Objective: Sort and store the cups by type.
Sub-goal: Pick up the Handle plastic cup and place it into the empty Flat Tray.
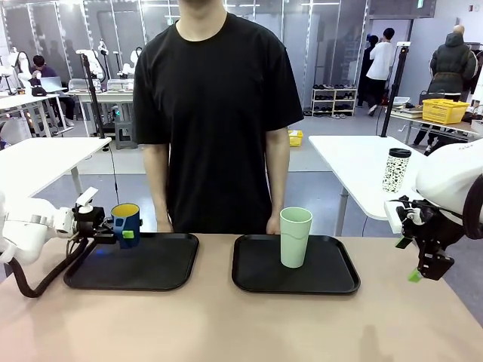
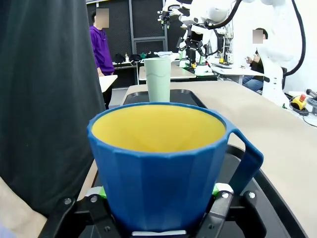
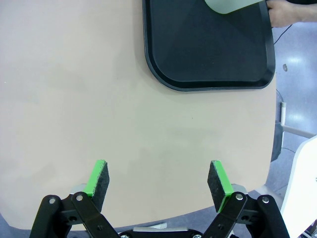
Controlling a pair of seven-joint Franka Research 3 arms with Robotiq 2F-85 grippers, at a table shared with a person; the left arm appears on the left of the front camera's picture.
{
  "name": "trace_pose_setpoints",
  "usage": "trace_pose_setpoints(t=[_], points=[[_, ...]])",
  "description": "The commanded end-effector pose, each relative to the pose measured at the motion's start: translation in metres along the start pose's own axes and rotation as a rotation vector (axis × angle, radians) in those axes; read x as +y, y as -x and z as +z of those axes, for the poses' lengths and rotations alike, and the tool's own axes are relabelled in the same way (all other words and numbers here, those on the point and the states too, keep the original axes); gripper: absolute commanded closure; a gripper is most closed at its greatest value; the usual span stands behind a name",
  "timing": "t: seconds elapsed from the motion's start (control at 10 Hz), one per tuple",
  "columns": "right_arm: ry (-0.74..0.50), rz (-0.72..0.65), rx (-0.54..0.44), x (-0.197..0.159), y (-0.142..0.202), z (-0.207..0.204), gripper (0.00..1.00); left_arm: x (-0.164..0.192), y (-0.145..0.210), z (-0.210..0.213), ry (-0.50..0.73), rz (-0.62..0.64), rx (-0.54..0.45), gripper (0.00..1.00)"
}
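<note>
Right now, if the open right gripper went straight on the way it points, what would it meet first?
Probably the bare beige tabletop: the right gripper points down at it with nothing between; the black plastic tray lies farther on.

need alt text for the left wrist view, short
The left gripper is shut on a dark blue mug with a yellow inside and its handle to the picture's right, held over a black tray. Beyond it, a pale mint-green tumbler stands upright on a second black tray on the tan table; a person in black stands at picture left.
</note>
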State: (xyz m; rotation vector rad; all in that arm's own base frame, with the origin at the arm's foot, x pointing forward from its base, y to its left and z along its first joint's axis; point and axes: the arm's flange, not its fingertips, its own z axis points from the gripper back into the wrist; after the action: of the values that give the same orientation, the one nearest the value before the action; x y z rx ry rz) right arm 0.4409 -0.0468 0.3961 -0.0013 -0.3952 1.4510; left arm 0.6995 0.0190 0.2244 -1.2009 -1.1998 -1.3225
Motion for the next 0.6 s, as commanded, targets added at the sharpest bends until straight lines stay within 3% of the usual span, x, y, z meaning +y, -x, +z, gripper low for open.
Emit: trace_pose_setpoints(t=[0.0, 0.5], points=[[0.009, -0.009, 0.012, 0.002, 0.000, 0.000, 0.00, 0.012, 0.009, 0.002, 0.024, 0.028, -0.014, 0.29], [0.009, -0.009, 0.012, 0.002, 0.000, 0.000, 0.00, 0.018, 0.032, 0.004, 0.022, 0.053, 0.014, 0.29]])
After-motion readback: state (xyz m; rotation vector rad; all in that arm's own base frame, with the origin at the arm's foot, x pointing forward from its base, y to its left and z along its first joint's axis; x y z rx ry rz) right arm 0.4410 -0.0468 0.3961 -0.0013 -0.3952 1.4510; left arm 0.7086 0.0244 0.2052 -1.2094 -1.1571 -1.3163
